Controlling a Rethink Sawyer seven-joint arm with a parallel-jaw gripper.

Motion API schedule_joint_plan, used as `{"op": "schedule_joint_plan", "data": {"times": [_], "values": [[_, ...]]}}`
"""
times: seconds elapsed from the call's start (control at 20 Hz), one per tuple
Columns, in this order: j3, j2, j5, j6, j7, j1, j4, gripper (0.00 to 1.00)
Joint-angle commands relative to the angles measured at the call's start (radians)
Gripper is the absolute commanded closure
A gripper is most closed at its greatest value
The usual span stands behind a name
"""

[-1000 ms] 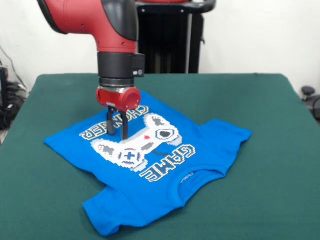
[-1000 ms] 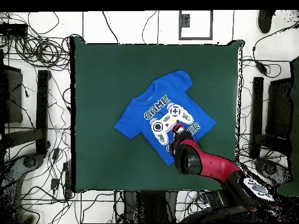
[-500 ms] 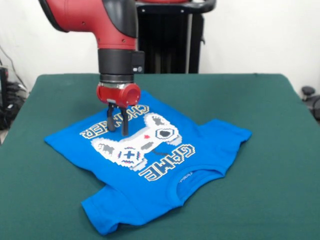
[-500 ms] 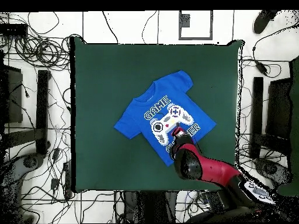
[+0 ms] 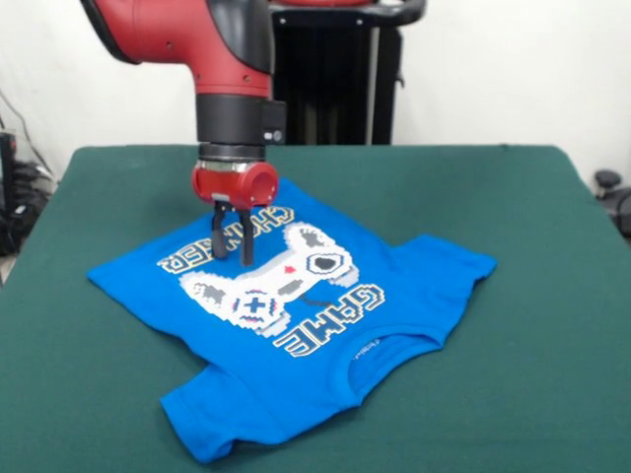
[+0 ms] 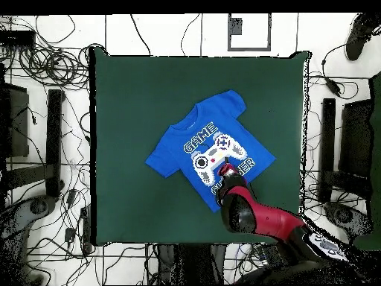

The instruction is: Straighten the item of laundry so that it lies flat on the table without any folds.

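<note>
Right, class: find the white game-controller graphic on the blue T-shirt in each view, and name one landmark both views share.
Front view: game-controller graphic sits left of centre, just right of and below the gripper.
Overhead view: it lies near the middle, above the gripper.
Shared landmark: the white GAME lettering beside the graphic.

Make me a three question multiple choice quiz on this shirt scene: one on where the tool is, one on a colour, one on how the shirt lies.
1. Where is the tool?
A. over the bare table
B. over the shirt's print
C. beside the collar

2. What colour is the shirt?
A. red
B. white
C. bright blue

3. How does the shirt lie?
A. spread out, print up
B. rolled into a ball
C. hanging off the table

Answers: 1 B, its tips point down by the CHANGER lettering. 2 C, blue with white lettering. 3 A, both sleeves and the whole graphic show, on the green top.
</note>
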Motion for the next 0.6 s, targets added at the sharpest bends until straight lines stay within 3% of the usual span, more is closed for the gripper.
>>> {"op": "schedule_joint_plan", "data": {"times": [0.05,0.6], "values": [[-0.04,0.187,-0.021,0.07,0.093,0.03,0.071,0.0],[-0.045,0.229,-0.013,0.005,0.101,0.024,0.071,0.0]]}}
